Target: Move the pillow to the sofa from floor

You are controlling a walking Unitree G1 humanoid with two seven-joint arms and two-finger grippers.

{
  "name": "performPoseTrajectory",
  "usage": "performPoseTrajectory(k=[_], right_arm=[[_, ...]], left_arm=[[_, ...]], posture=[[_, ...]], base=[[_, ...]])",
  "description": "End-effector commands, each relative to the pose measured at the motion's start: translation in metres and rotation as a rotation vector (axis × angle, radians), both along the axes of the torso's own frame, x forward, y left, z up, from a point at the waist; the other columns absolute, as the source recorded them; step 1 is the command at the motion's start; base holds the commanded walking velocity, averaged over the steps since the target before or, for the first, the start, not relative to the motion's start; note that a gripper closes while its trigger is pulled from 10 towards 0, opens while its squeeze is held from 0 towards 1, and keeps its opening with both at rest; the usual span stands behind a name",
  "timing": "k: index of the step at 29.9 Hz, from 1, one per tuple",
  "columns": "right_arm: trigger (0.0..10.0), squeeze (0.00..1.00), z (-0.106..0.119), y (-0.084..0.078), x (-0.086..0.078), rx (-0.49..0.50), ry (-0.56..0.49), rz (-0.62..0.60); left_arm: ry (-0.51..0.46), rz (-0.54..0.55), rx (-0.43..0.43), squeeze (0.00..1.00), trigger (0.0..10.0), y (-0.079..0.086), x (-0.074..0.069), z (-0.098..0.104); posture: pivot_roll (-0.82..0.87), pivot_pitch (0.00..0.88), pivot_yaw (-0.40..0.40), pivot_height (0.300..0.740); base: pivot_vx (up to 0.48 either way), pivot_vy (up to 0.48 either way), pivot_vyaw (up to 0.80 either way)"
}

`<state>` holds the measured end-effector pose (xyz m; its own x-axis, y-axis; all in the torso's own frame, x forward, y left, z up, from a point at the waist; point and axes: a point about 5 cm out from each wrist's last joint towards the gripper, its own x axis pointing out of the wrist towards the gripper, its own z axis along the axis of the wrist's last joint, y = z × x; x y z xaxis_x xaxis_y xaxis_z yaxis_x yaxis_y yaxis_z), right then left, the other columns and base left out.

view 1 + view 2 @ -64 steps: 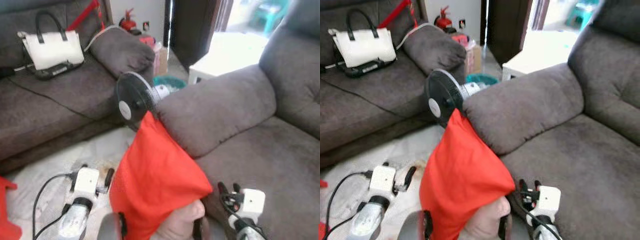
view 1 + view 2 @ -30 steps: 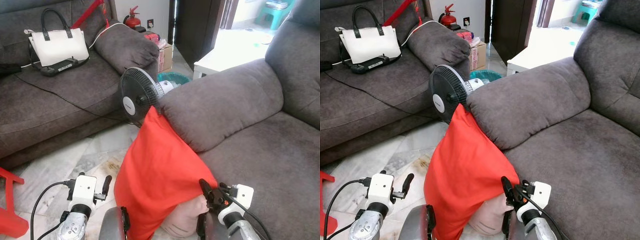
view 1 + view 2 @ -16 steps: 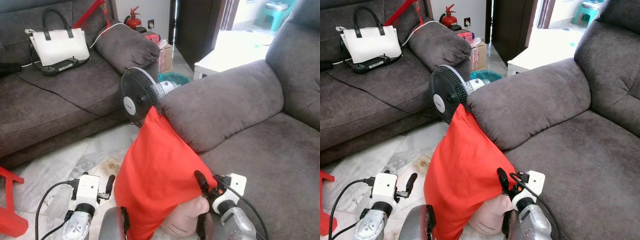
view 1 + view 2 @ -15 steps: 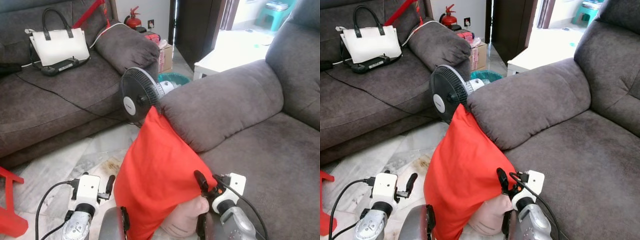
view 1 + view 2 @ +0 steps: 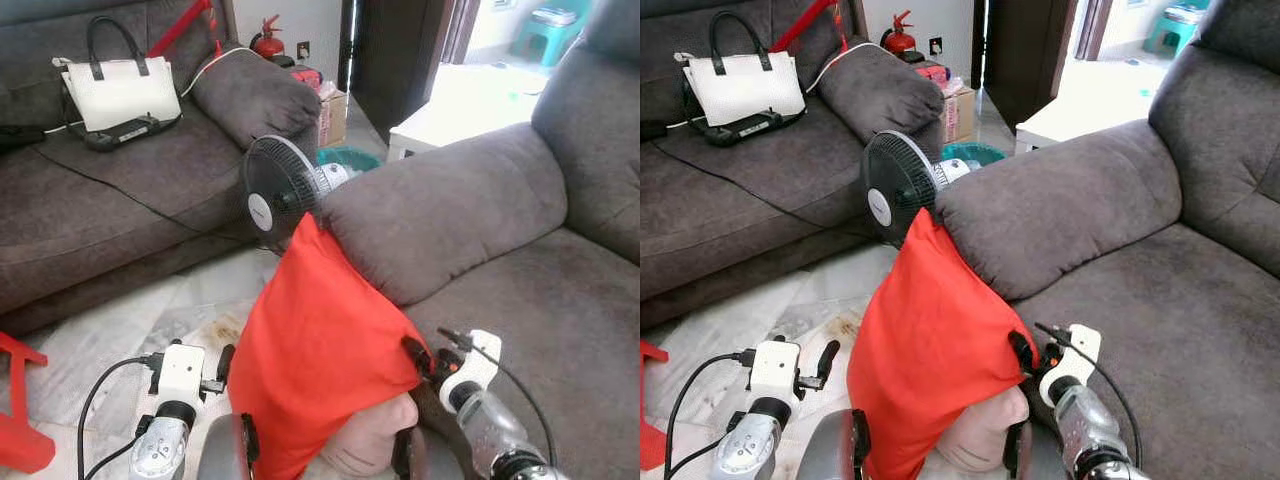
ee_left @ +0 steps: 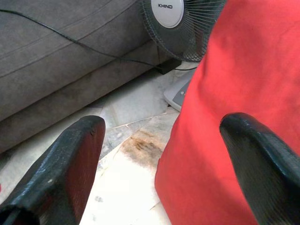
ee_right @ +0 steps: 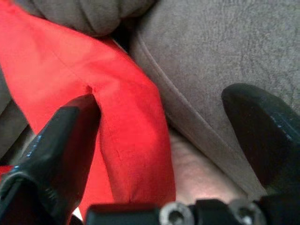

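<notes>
A red pillow [image 5: 320,350] stands on the floor, its top corner leaning against the armrest [image 5: 440,210] of the grey sofa [image 5: 540,300]. My right gripper [image 5: 420,355] is at the pillow's lower right corner, by the sofa's seat edge. In the right wrist view the gripper [image 7: 161,98] is open, with the red corner lying against one finger [image 7: 65,136] and the sofa fabric behind. My left gripper [image 5: 222,362] is low on the pillow's left side. It is open [image 6: 161,124], with the pillow's left edge between the fingers, apart from both.
A black floor fan [image 5: 275,195] stands right behind the pillow. Something pale pink [image 5: 370,445] lies under the pillow's lower edge. A second grey sofa [image 5: 90,200] carries a white handbag [image 5: 118,90]. A red stool [image 5: 15,420] sits at the far left.
My right gripper has come down and turned in to the pillow's lower right corner. The left gripper has edged slightly toward the pillow. The pillow has stayed in place.
</notes>
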<state>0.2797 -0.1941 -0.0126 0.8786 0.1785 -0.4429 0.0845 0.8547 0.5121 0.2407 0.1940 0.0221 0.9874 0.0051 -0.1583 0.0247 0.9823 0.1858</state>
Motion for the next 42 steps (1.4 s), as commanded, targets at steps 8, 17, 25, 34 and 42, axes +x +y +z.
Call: performPoseTrajectory(k=[8, 17, 25, 34, 42], right_arm=[[10.0, 0.0, 0.013, 0.0, 0.015, 0.04, -0.002, -0.021], [10.0, 0.0, 0.007, 0.009, 0.01, 0.018, -0.003, 0.04], [10.0, 0.0, 0.009, 0.009, 0.011, -0.002, -0.002, 0.086], [10.0, 0.0, 0.004, 0.018, 0.008, -0.058, 0.025, 0.166], [10.0, 0.0, 0.004, 0.012, 0.008, -0.079, 0.042, 0.147]], left_arm=[[0.005, -0.005, 0.002, 0.0, 10.0, -0.002, 0.001, -0.002], [0.015, -0.02, -0.005, 0.0, 10.0, -0.006, 0.002, -0.003], [0.024, -0.028, 0.001, 0.0, 10.0, -0.006, 0.001, -0.005], [0.035, -0.037, 0.002, 0.0, 10.0, -0.007, -0.002, -0.007], [0.054, -0.043, 0.013, 0.0, 10.0, -0.005, -0.004, -0.01]], posture=[[0.16, 0.006, -0.049, 0.543], [0.16, 0.0, -0.049, 0.543], [0.16, 0.004, -0.049, 0.543], [0.16, 0.014, -0.048, 0.543], [0.16, 0.02, -0.044, 0.543]], base=[[0.0, 0.0, 0.0], [0.0, 0.0, 0.0], [0.0, 0.0, 0.0], [0.0, 0.0, 0.0], [0.0, 0.0, 0.0]])
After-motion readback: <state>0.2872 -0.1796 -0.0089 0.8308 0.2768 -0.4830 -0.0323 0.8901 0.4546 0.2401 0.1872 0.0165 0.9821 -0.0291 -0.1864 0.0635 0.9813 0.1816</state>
